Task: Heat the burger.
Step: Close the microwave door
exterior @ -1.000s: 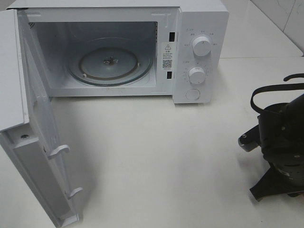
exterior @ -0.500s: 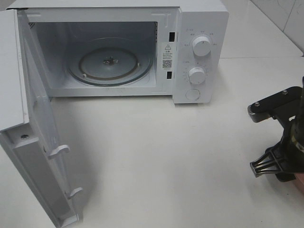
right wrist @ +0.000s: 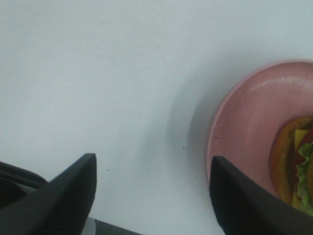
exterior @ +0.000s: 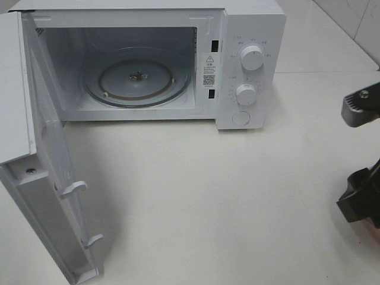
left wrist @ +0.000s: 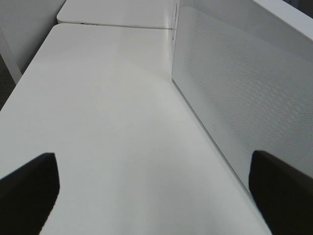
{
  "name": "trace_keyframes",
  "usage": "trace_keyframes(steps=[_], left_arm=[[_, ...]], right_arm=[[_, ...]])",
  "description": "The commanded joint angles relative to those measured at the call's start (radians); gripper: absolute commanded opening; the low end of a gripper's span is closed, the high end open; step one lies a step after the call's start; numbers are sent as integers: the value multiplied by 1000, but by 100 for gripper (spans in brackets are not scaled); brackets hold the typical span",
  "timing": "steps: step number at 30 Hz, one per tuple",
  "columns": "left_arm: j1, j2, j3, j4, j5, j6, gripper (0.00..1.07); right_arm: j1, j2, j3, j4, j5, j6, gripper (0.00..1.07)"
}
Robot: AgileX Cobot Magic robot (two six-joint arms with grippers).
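Observation:
The burger (right wrist: 296, 166) lies on a pink plate (right wrist: 239, 122) at the edge of the right wrist view; I see its brown bun, lettuce and cheese only in part. My right gripper (right wrist: 151, 196) is open and empty over the white table, beside the plate and not touching it. In the high view only dark parts of the right arm (exterior: 361, 199) show at the right edge, with a sliver of the pink plate (exterior: 375, 230) beneath. My left gripper (left wrist: 151, 191) is open and empty, next to the microwave's open door (left wrist: 244, 93).
The white microwave (exterior: 249, 65) stands at the back with its door (exterior: 47, 196) swung wide open to the left. Its glass turntable (exterior: 138, 80) is bare. The white table (exterior: 208, 190) stretches in front of it.
The right arm has moved right, toward the edge of the high view, so less of it shows. The microwave and door have not moved.

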Motion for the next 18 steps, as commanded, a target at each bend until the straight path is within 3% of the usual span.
trace_keyframes(steps=[1, 5, 18], left_arm=[[2, -18, 3, -7, -5, 1, 98], [2, -18, 3, -7, -5, 1, 98], [2, -18, 3, -7, -5, 1, 98]], right_arm=[[-3, -113, -3, 56, 49, -106, 73], [-3, -250, -3, 77, 148, -116, 80], [-3, -498, -3, 73, 365, -116, 76]])
